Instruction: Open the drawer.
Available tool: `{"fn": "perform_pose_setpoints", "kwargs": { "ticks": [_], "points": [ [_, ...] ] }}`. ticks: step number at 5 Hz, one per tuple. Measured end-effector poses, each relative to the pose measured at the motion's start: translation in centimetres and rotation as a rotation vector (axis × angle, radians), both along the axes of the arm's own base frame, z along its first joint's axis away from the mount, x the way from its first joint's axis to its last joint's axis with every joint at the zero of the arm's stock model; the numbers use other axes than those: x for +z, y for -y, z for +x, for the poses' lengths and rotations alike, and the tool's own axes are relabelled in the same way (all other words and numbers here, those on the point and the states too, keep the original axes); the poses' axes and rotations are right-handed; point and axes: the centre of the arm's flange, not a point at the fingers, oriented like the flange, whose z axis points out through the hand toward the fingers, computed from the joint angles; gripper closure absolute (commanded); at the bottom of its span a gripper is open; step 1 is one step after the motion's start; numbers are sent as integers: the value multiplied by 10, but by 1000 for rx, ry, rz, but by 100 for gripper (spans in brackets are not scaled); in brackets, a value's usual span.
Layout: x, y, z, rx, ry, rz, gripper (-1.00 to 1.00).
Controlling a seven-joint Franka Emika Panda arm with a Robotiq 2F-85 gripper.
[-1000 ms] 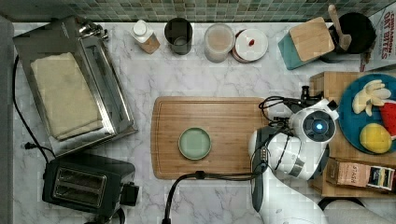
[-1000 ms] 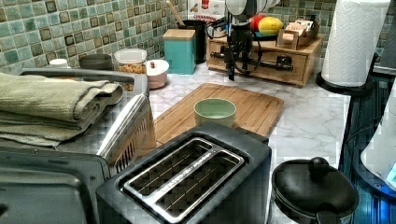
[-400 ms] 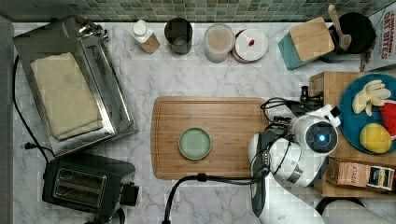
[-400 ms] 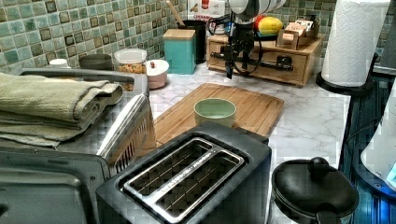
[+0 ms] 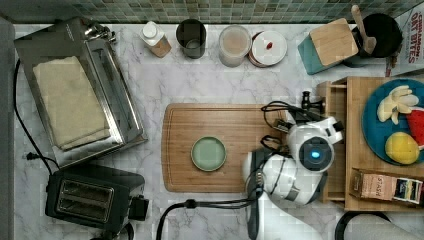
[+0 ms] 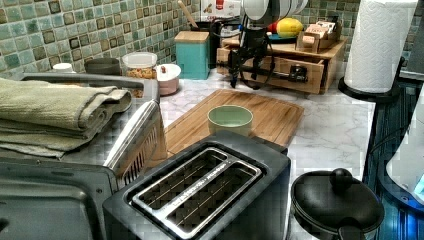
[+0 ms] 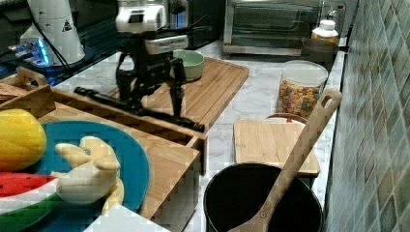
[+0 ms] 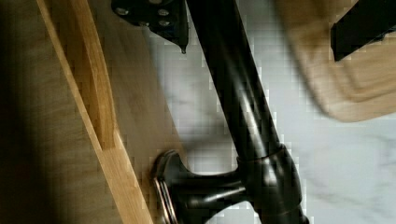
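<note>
Since the fingers (image 7: 154, 108) stand spread, one on either side of the black bar handle (image 7: 145, 112), nothing is pinched. In the wrist view the handle (image 8: 238, 93) passes between the two black fingertips, closer to the one on the drawer's side, and its round mounting post meets the drawer (image 8: 135, 107) front just beyond.

In the top view the handle's long axis runs from 12 to 6 o'clock. The drawer front lies along the same line, directly at 3 o'clock of the fingers. The front faces 9 o'clock, towards the bamboo cutting board (image 5: 220, 125), so I judge the pull must go straight towards 9 o'clock, square to the bar. The fingers appear to sit towards the 12 o'clock half of the bar, not at its middle, so the pull may skew the drawer unless it is kept level.

The drawer (image 6: 307, 82) sits low in the wooden shelf unit (image 5: 357, 195), on the marble desk (image 5: 150, 90) at 3 o'clock of the board. In the right view a dark gap behind the front panel suggests it is already out a little, with most of its travel left. The green bowl (image 5: 208, 153) stands on the board, well apart from the arm at 9 o'clock. Farther off at 3 o'clock, a blue plate (image 5: 372, 125) of fruit rests on the shelf unit's top.
</note>
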Motion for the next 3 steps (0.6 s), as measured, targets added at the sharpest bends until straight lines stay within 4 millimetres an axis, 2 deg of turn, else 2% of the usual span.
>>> {"fn": "perform_pose_setpoints", "kwargs": {
  "ticks": [2,3],
  "points": [
    [-4,-96,10,132,-59,41,-100],
    [-4,-126,9,144,-77,77,-100]
  ]
}}
